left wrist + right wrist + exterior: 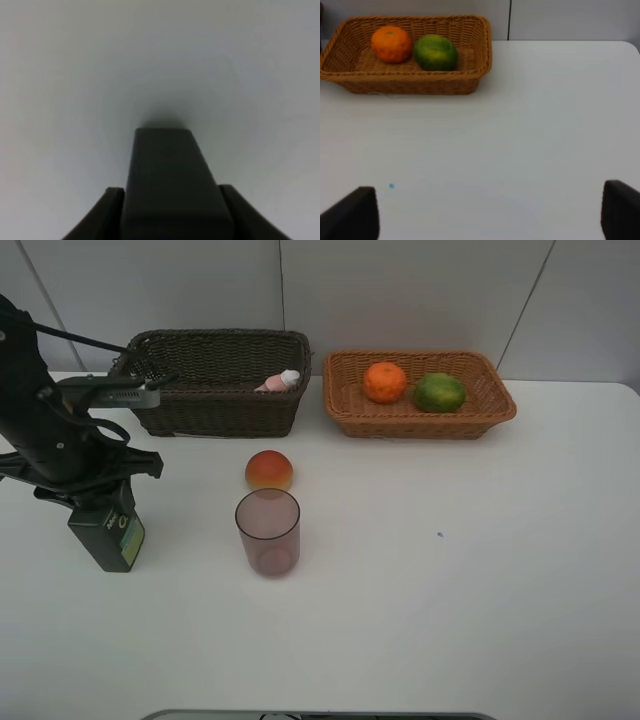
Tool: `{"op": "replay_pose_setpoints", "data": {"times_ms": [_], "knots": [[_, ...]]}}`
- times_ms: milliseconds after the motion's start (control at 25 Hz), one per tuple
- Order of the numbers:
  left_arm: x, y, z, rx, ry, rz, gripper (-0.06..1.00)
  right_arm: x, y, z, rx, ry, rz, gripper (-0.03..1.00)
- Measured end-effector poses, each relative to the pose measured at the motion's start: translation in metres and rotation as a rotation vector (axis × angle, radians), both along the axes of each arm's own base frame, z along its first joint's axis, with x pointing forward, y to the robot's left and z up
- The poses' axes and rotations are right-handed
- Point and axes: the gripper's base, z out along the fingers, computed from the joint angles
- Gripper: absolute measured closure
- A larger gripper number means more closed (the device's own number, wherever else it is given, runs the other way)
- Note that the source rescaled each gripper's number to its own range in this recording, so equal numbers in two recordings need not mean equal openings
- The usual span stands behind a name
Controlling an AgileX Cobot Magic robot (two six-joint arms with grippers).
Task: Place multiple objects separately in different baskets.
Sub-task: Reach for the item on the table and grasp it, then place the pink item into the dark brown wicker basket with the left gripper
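Left wrist view: left gripper (170, 192) jaws sit against both sides of the dark green box, upright near the worktop's (450, 590) left edge. Right gripper (490, 200) wide, empty; open worktop ahead.

Our left arm (55, 440), at nine o'clock in the high view, is matt black with chunky, rounded links. A thin black cable (70, 336) runs off it toward two o'clock. Below it sits a grey bar (125, 397) with lettering too small to read. The right gripper's fingers (352, 215) are plain dark blocks. The left gripper's fingers (107, 215) are dark and curved.
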Motion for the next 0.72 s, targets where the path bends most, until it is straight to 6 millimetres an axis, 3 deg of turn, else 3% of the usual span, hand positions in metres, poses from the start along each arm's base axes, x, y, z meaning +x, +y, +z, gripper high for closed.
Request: {"op": "replay_pose_setpoints", "data": {"times_ms": [720], "knots": [[0.0030, -0.0025, 0.0006, -0.036, -0.031, 0.048, 0.47, 0.0000, 0.0000, 0.0000, 0.000, 0.000, 0.000, 0.08]]}}
